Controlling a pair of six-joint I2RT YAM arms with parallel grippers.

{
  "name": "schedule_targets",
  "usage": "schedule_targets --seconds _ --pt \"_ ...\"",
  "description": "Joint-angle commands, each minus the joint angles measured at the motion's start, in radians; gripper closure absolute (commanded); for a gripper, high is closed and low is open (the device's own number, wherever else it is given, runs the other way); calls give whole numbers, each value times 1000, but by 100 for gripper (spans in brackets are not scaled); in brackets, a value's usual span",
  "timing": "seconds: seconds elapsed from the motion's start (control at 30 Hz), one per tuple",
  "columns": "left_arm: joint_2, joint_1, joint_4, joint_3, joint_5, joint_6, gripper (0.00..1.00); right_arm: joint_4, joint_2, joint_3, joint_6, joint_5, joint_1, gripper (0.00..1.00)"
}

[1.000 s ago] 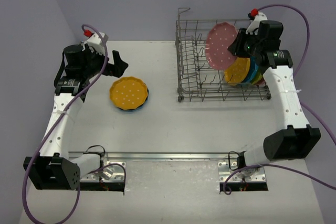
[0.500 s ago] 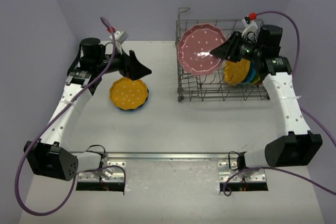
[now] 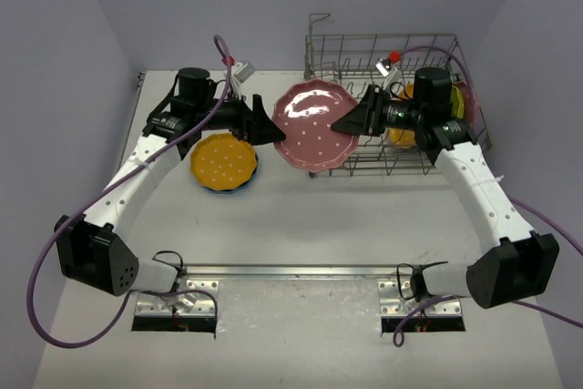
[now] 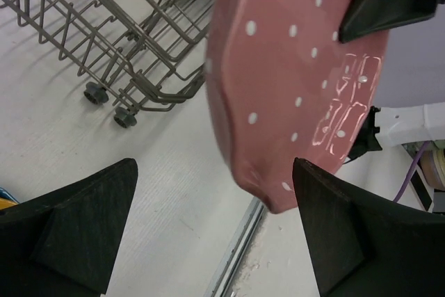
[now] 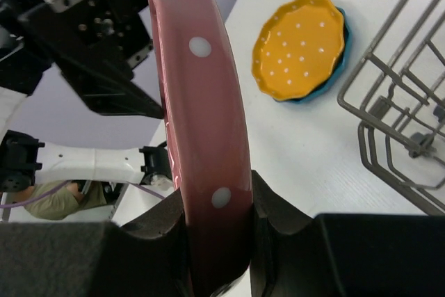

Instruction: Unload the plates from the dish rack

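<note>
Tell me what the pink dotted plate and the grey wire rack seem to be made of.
The pink scallop-edged dotted plate is probably glazed ceramic, possibly melamine: its glossy surface mirrors a bright glare. The grey wire dish rack is built of thin bent rods with a dull grey finish, so it is likely metal, perhaps coated.

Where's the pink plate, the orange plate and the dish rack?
pink plate (image 3: 314, 127): top view, middle of its dotted face.
orange plate (image 3: 222, 161): top view, its centre.
dish rack (image 3: 364, 50): top view, its back wire wall.

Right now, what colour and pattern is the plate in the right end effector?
Pink plate with small white dots; top external view shows it best.
</note>
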Motion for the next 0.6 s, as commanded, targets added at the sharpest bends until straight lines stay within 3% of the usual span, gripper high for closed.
schedule_targets --seconds 0.0,0.13,0.37,0.57 --pt "25 -13 45 57 19 -35 18 195 -58 3 46 -110 34 100" --pt "32 -13 77 55 83 -51 30 178 -53 -7 19 -98 49 100" --pt "13 -13 204 -20 226 -163 35 178 -31 -9 14 -79 68 100" --pt "12 -1 238 -48 260 -180 73 172 -14 14 19 -67 73 100"
